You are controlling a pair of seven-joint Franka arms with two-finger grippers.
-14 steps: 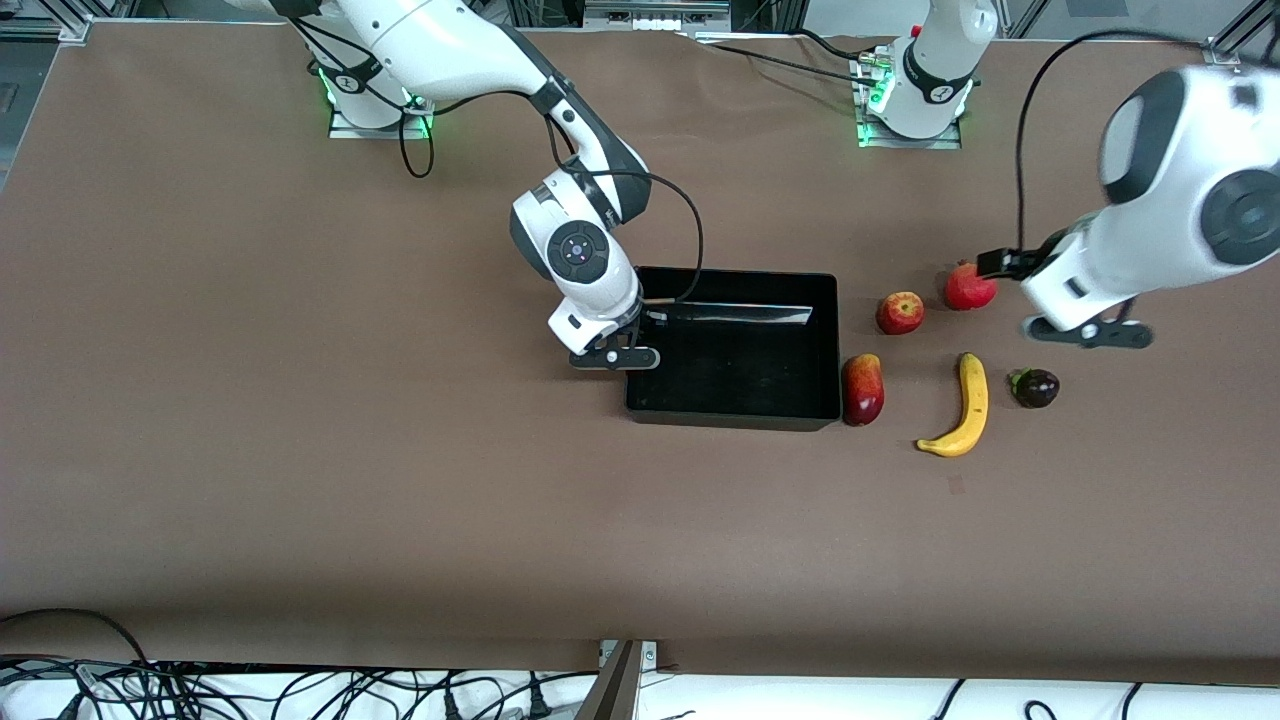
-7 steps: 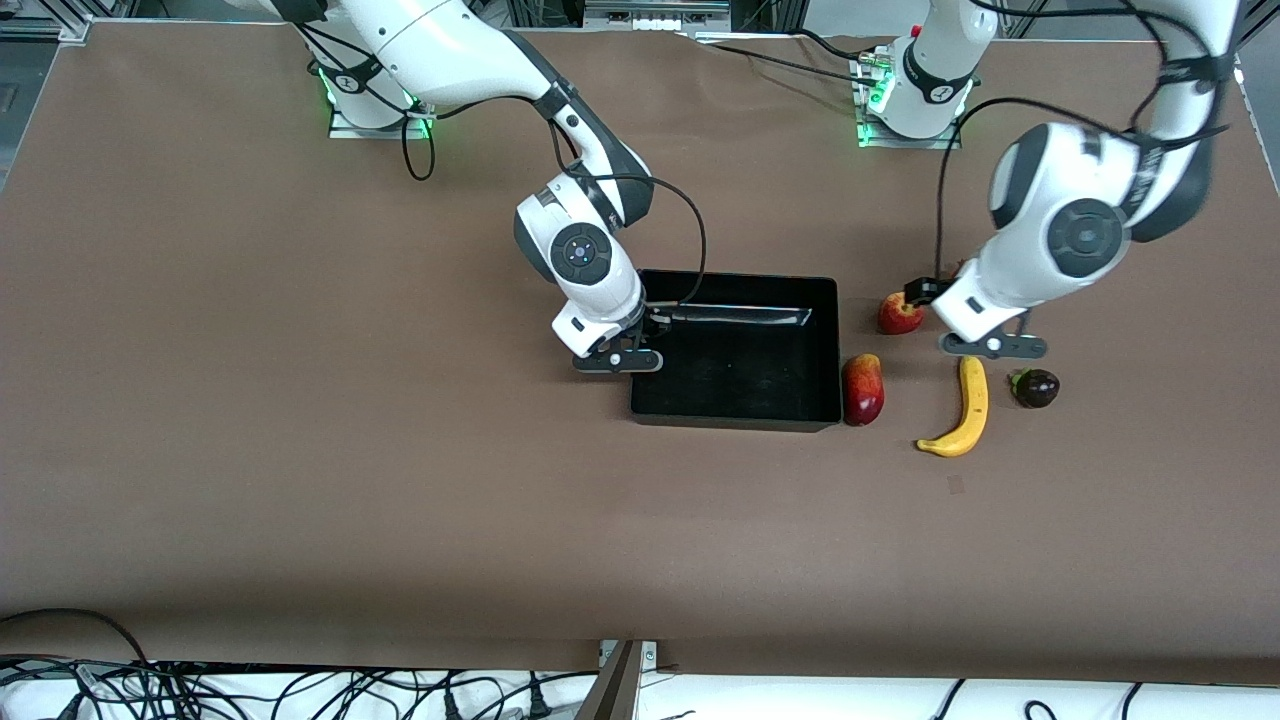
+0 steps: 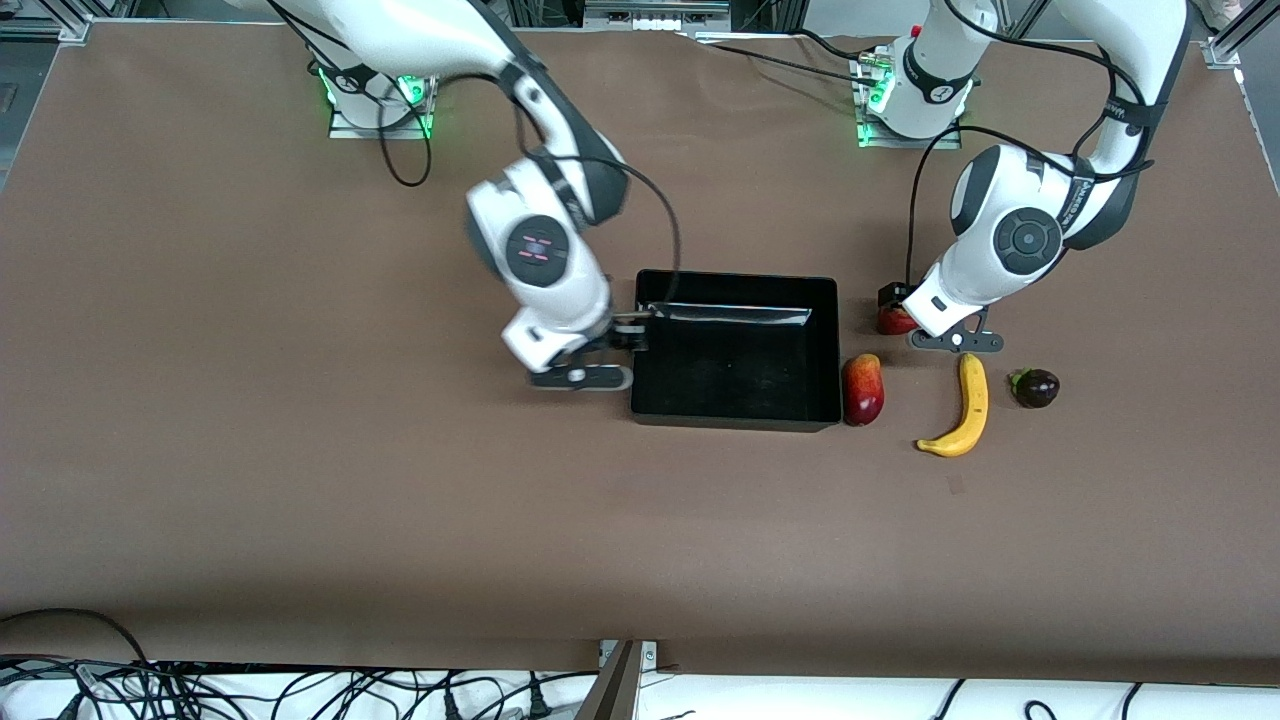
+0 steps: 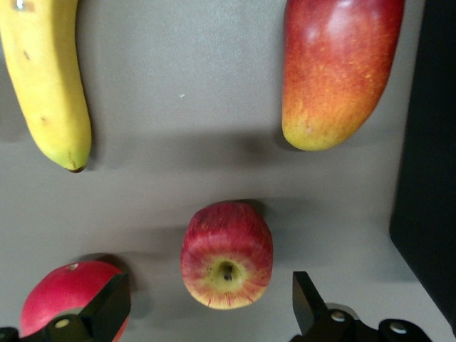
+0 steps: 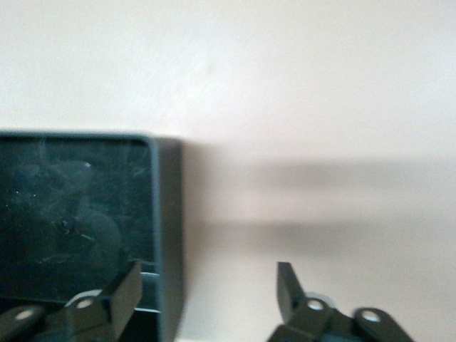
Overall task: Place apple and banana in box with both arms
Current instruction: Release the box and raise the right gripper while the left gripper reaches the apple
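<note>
Nearest the camera-side edge of the table, the banana (image 3: 962, 408) lies untouched. The empty box (image 3: 736, 415) sits mid-table, the right pincer (image 3: 580, 377) wide at its wall. Farther back, our left pincer (image 4: 206, 313) hangs wide over the apple (image 4: 226, 254), probably about to descend and close.

No legible text, label, brand, number or sign is found on any item in the three views. Small dark markings on the left arm's (image 3: 1115, 105) upper casing are too small to read.
</note>
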